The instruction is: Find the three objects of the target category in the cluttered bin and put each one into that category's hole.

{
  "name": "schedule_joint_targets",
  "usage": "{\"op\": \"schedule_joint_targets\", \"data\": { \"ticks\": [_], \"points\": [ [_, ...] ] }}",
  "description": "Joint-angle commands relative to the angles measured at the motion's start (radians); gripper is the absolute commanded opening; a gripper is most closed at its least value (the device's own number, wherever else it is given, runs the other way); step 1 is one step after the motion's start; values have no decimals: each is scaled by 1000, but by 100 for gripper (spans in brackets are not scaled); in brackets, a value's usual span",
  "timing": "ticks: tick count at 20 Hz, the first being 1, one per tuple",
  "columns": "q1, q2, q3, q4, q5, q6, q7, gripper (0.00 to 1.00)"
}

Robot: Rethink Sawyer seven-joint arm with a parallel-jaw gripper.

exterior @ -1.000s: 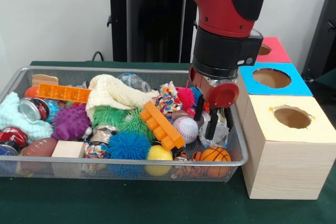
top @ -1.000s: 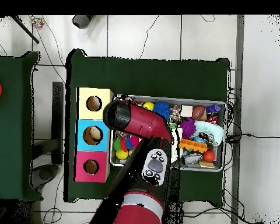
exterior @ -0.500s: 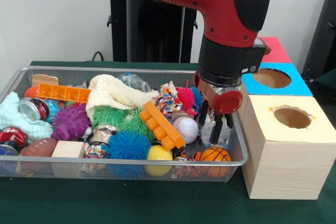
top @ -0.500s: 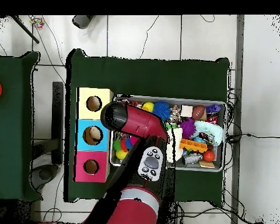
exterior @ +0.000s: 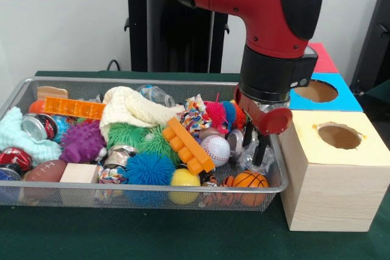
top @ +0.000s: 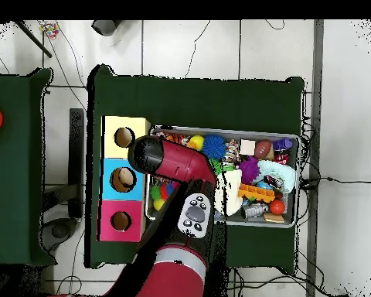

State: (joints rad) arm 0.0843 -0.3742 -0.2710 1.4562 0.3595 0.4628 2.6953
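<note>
Gripper (exterior: pixel 258 147) fingers stand clamped on a clear crinkled plastic item (exterior: pixel 248 158) inside the wire bin (exterior: pixel 152 198), beside the yellow-topped box (exterior: pixel 332 168); the item appears light, thin and crushable, so hold its middle gently

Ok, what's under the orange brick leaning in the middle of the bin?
The orange brick lies over green spiky balls, beside a baseball. Anything deeper is covered.
</note>
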Motion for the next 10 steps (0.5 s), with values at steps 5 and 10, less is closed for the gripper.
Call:
{"op": "schedule_joint_targets", "data": {
  "ticks": [5, 10],
  "points": [
    [-2, -11, 127, 92, -8, -67, 72, 0],
    [-7, -8, 131, 91, -14, -75, 62, 0]
  ]
}}
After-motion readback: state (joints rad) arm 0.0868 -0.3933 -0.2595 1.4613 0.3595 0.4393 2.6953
